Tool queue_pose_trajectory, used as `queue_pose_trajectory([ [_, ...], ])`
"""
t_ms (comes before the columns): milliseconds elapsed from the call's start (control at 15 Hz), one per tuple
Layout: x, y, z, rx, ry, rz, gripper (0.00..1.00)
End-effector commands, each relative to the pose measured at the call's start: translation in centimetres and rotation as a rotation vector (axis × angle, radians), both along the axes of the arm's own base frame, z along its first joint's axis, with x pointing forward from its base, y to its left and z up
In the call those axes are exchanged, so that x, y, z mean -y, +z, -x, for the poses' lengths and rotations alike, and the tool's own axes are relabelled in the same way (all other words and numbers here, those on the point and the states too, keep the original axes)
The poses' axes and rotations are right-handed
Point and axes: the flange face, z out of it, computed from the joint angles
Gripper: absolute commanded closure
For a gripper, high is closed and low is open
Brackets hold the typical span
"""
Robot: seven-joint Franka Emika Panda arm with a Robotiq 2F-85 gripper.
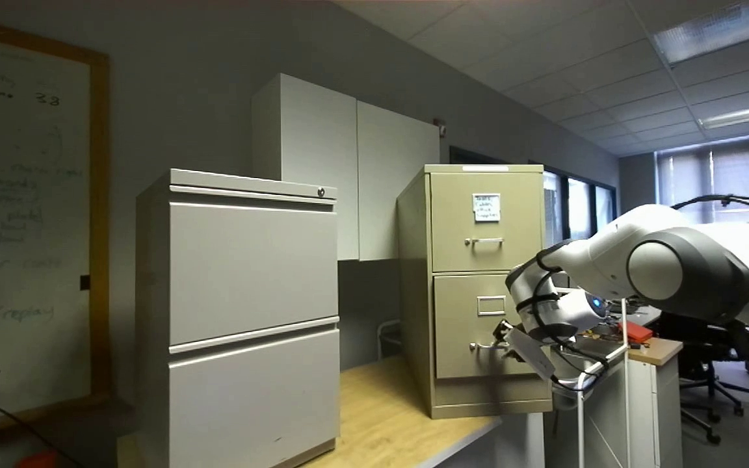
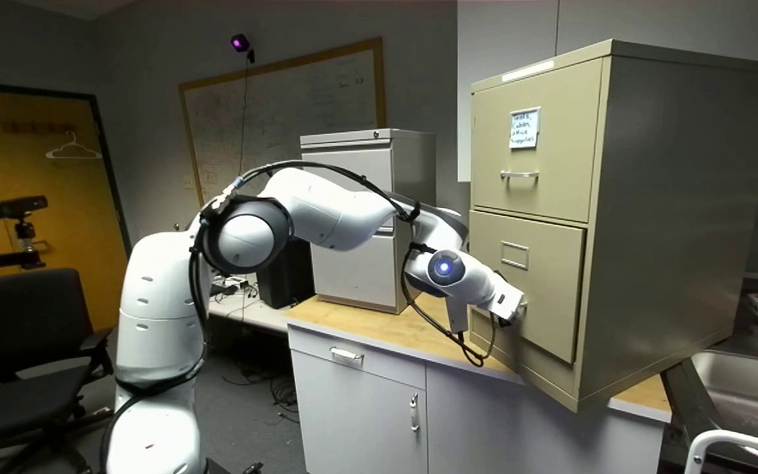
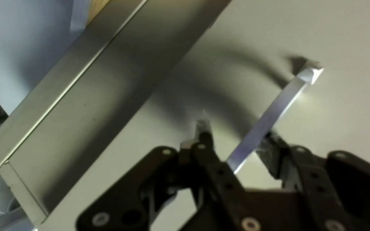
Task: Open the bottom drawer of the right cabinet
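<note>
This looks like an office-style robot lab. The tan filing cabinet (image 2: 655,210) carries a handwritten label (image 2: 524,128) mentioning office supplies, and a robot arm (image 2: 162,296) stands in front of it. In both exterior views a whiteboard (image 1: 23,227) with writing hangs left of the filing cabinet; in an exterior view a desk chair (image 2: 33,316) and a mounted camera (image 2: 10,208) stand farther left of it, a metal sink (image 2: 747,385) just to its right.

Tan right cabinet (image 2: 655,210) is stood upright, overhanging front edge of bench (image 1: 387,409); silver-handled bottom drawer (image 2: 547,283) is seen slightly proud.
</note>
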Motion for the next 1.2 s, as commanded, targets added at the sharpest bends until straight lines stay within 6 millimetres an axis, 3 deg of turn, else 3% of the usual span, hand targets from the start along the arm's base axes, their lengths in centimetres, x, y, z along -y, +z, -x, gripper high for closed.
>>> queue_pose_trajectory([
  [0, -0.7, 0.5, 7.5, -0.078, -0.079, 0.079, 0.29],
  [133, 0.1, 1.5, 10.1, -0.143, -0.078, 0.148, 0.14],
  [200, 0.2, 1.7, 11.9, -0.181, -0.079, 0.195, 0.55],
  [333, 0.5, 0.8, 15.0, -0.271, -0.036, 0.279, 0.5],
  [467, 1.1, 0.3, 17.6, -0.353, 0.003, 0.373, 0.63],
  [533, 1.3, 0.2, 18.8, -0.399, 0.036, 0.42, 0.24],
  [667, 2.0, 0.3, 21.0, -0.486, 0.111, 0.501, 0.3],
  [933, 1.9, 3.7, 24.1, -0.629, 0.293, 0.645, 0.01],
  [1133, 1.4, 7.1, 24.8, -0.654, 0.366, 0.678, 0.0],
])
